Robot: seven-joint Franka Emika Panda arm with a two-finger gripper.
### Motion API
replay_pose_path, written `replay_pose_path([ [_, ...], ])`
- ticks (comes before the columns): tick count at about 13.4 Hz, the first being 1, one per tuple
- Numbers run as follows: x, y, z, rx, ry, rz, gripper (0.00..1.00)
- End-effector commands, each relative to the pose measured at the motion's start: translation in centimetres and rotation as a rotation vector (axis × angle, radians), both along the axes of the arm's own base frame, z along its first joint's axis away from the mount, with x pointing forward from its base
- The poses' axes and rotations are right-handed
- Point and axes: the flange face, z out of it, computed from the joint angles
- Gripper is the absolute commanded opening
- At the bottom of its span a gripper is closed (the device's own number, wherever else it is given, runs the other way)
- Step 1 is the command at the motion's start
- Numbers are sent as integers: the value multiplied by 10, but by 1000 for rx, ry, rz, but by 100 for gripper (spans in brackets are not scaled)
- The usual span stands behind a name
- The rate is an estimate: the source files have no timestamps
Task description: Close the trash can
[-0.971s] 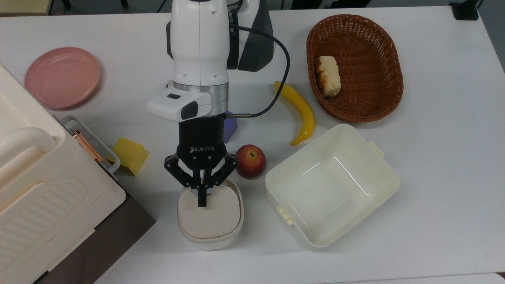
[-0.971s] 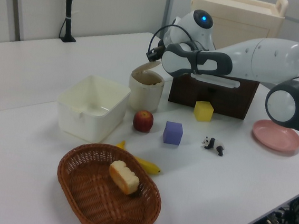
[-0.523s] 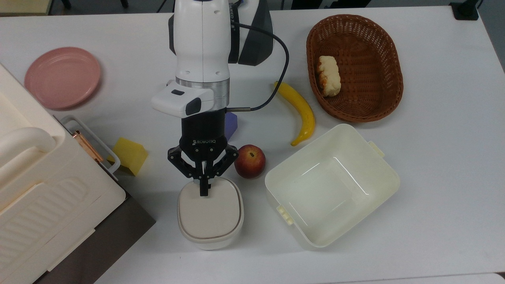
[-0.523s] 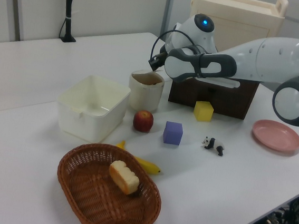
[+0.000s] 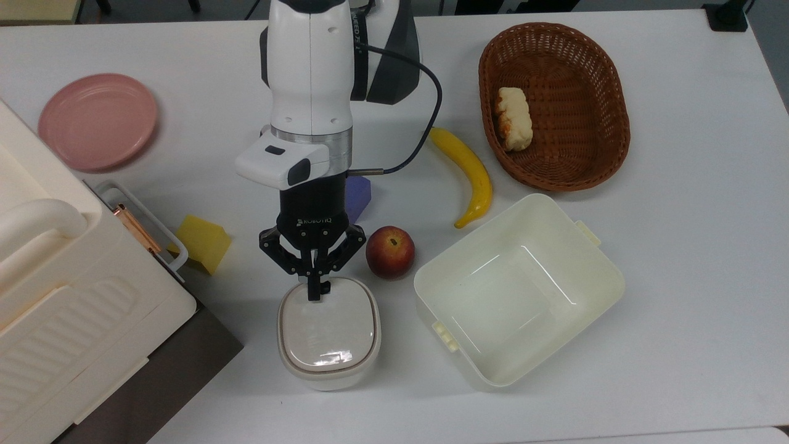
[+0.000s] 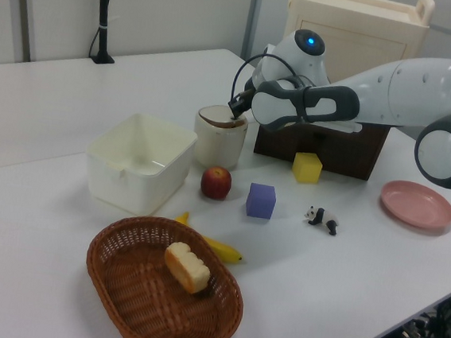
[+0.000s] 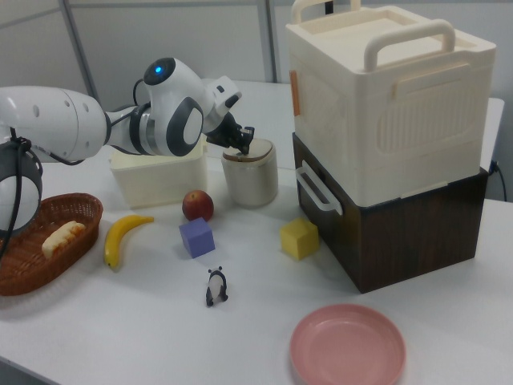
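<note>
End effector (image 5: pixel 314 288), fingers clenched together, touches the trash can (image 5: pixel 328 333) lid's rim; apple (image 5: pixel 390 251) just beside, open table (image 5: pixel 690 246) beyond.

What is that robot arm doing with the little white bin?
The robot arm is closing the small trash can. Its claw, pinched shut, rests on the free edge of the lid, opposite the hinge, and the lid looks not quite shut. An apple sits just beside the can, with a big empty tub past it on the top view's right. A banana, a basket holding bread, a pink plate and some blocks lie around untouched.
</note>
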Motion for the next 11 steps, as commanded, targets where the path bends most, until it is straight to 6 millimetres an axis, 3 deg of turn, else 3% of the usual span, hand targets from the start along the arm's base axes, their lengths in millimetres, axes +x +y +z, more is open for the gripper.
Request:
replay_pose_path([
  [1,-20,4,2,-15,20,26,0],
  [6,-21,5,-10,-16,39,28,0],
  [11,-12,7,-36,-26,63,34,0],
])
